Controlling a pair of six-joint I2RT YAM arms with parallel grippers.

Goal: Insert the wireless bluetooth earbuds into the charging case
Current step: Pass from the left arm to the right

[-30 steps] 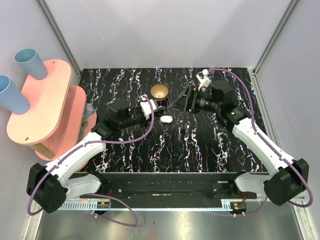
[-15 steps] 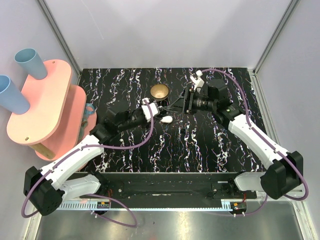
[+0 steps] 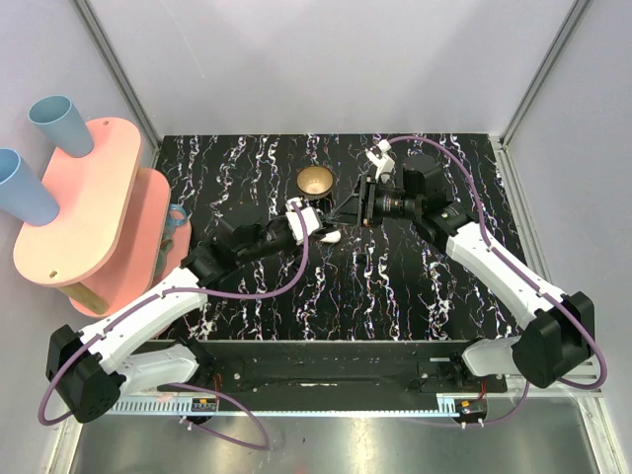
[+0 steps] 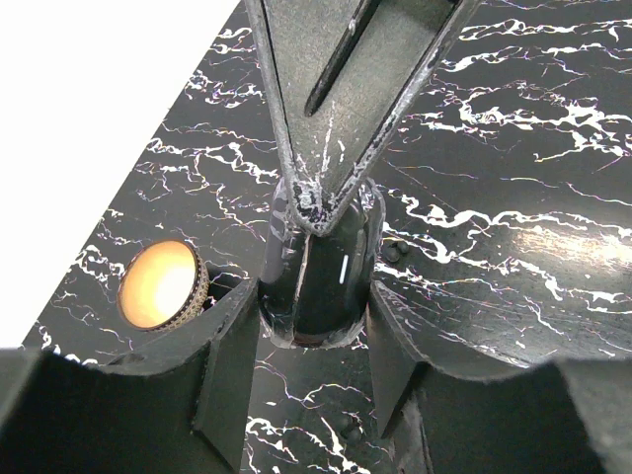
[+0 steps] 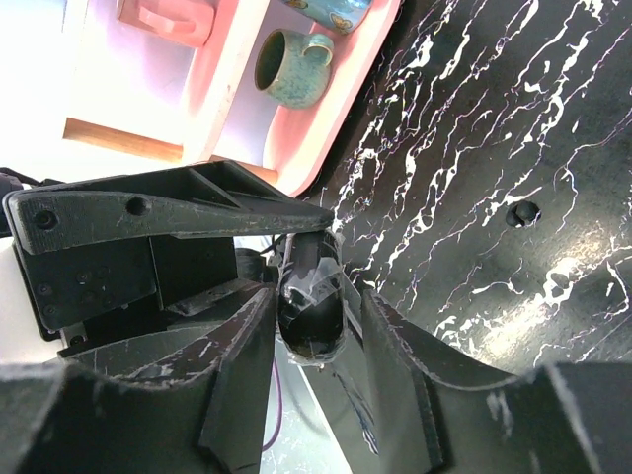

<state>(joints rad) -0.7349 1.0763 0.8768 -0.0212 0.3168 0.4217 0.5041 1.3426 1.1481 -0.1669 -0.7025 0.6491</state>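
- A black tabletop (image 3: pixel 395 296) veined with white streaks is filling the middle of the top view.
- A small round brass bowl (image 3: pixel 315 181) is standing upright on it towards the far edge, and its inside is glowing bright in the left wrist view.
- A pink two-tier stand (image 3: pixel 84 197) is standing beside the tabletop's left edge.
- A light blue cup (image 3: pixel 59 123) is sitting on the upper tier's far end.
- A second blue cup (image 3: pixel 20 186) is sitting at that tier's left side.
- A teal mug (image 5: pixel 293 67) is resting on the lower tier.
- Pale grey walls (image 3: pixel 346 59) are enclosing the scene.
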